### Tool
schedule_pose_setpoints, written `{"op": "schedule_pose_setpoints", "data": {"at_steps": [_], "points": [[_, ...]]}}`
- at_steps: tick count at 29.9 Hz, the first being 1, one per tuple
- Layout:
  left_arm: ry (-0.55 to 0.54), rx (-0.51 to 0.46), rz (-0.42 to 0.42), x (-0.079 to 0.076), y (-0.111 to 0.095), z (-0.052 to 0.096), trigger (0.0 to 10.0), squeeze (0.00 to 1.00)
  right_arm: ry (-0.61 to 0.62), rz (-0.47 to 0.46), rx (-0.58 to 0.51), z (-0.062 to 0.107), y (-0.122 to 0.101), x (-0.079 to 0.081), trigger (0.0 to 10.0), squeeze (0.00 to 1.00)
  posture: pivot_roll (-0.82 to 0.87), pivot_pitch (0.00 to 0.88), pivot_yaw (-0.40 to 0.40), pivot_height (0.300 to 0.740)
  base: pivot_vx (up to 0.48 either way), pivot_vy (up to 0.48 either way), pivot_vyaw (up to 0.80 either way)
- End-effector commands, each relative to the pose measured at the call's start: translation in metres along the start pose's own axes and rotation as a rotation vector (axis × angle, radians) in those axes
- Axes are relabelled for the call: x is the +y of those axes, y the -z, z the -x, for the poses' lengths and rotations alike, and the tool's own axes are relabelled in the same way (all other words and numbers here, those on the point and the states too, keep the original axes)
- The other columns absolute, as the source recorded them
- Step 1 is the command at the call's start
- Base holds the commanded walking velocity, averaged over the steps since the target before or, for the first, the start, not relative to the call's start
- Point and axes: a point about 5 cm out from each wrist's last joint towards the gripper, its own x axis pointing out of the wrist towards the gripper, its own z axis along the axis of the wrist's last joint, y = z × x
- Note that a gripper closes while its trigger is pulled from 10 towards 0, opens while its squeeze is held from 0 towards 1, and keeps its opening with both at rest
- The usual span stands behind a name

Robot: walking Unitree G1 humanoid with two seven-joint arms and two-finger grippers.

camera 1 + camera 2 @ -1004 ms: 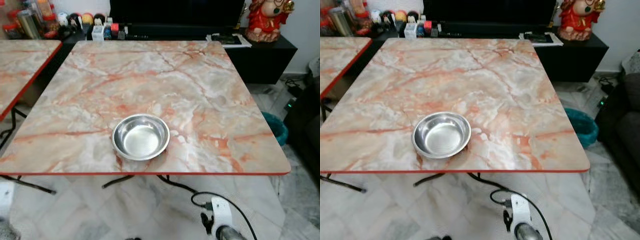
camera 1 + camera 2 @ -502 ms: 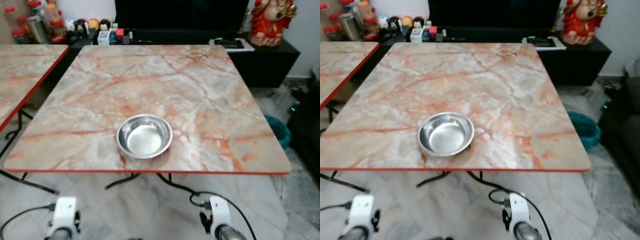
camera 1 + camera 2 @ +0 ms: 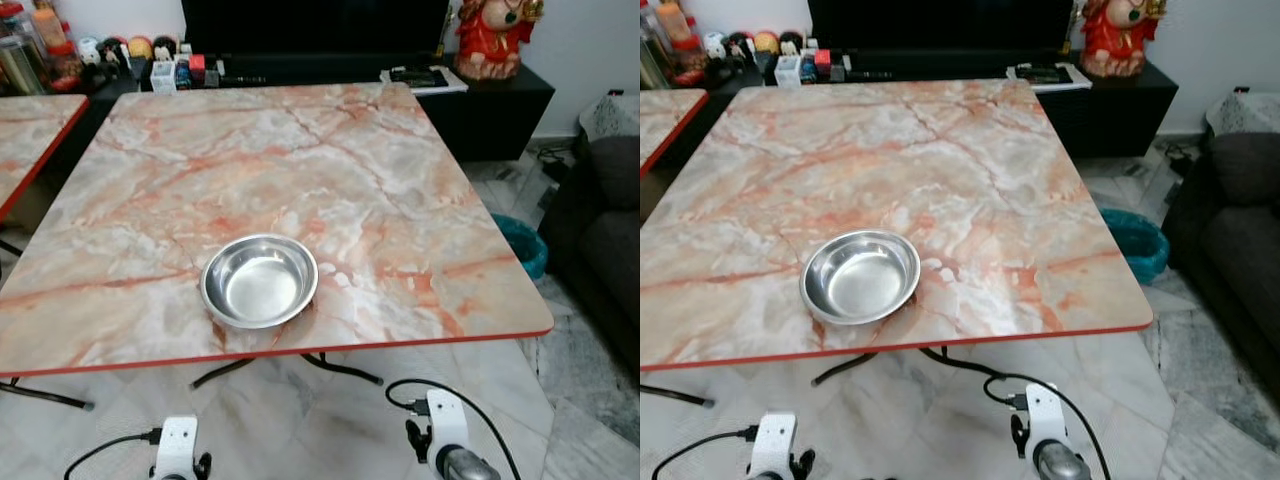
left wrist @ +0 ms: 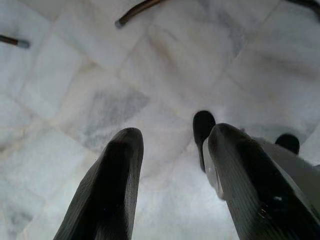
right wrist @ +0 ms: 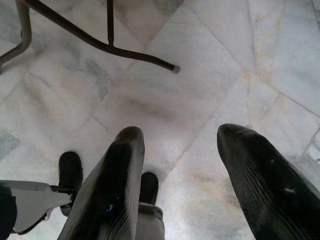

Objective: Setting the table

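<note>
Round shiny steel bowl [image 3: 259, 281] is set near the marble-patterned table's [image 3: 400, 200] near edge; left gripper [image 4: 172, 185] and right gripper [image 5: 180, 180] are held apart, empty, above floor.

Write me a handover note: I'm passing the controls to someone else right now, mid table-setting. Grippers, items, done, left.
Left gripper: open, holding nothing, hanging low over the marble floor.
Right gripper: open, holding nothing, also down over the floor, near the table's leg.
Items: one steel bowl, upright and with nothing in it, on the marble table near the edge closest to the robot, a little left of centre.
Done: the bowl is placed.
Left: any other tableware; I see none on this table. Neither arm is raised to the tabletop.
</note>
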Motion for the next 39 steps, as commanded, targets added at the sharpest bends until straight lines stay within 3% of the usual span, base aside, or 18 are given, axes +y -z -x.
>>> {"op": "schedule_pose_setpoints", "data": {"at_steps": [1, 16, 39], "points": [[-0.009, 0.02, -0.003, 0.0, 0.005, 0.001, 10.0, 0.0, 0.011, -0.02, 0.011, 0.001, 0.003, -0.001, 10.0, 0.0, 0.07, 0.065, -0.018, 0.74, 0.0, 0.0, 0.0], [-0.011, 0.019, 0.058, -0.002, 0.006, -0.001, 10.0, 0.0, 0.026, -0.04, 0.011, 0.001, 0.004, -0.005, 10.0, 0.0, 0.06, 0.071, -0.018, 0.74, 0.0, 0.0, 0.0], [-0.032, 0.048, 0.092, 0.003, 0.015, 0.002, 10.0, 0.0, 0.018, -0.038, 0.003, 0.001, 0.003, -0.002, 10.0, 0.0, 0.07, 0.068, -0.013, 0.74, 0.0, 0.258, 0.0]]}}
